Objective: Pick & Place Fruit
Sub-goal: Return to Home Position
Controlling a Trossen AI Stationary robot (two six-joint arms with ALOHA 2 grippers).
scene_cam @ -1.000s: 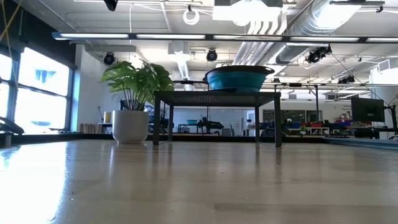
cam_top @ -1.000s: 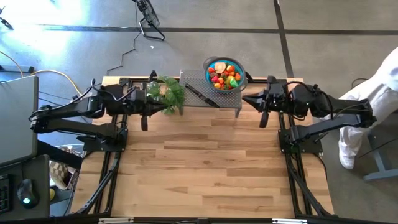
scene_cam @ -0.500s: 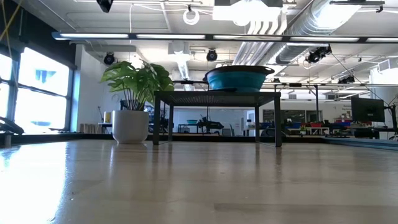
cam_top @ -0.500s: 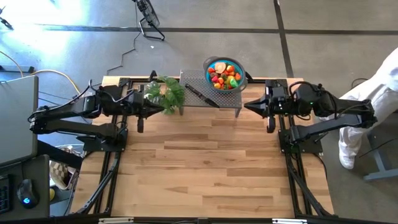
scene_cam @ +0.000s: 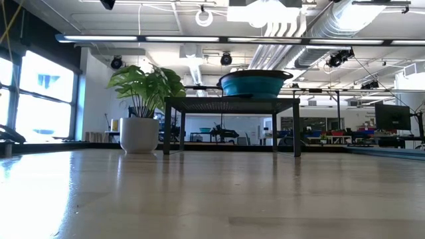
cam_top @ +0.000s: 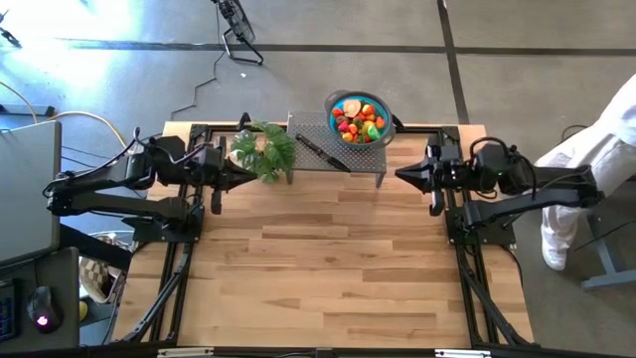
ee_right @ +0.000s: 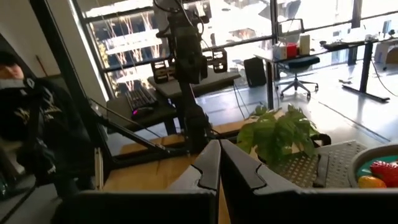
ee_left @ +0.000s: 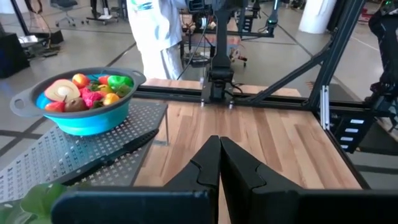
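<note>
Now fruit [ee_left: 81, 93] piled in blue bowl [ee_left: 87, 123]; left gripper [ee_left: 219, 142], right gripper [ee_right: 219, 144] both closed, empty

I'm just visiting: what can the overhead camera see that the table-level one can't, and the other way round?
Only the high view shows the fruit heaped in the bowl, the knife on the shelf, the left gripper and right gripper, one at each side of the table, and a person in white at the right edge. Only the low view shows the plant's white pot, the shelf's legs, and the room behind, with windows and ceiling ducts. Both show bowl, shelf, plant and table.
</note>
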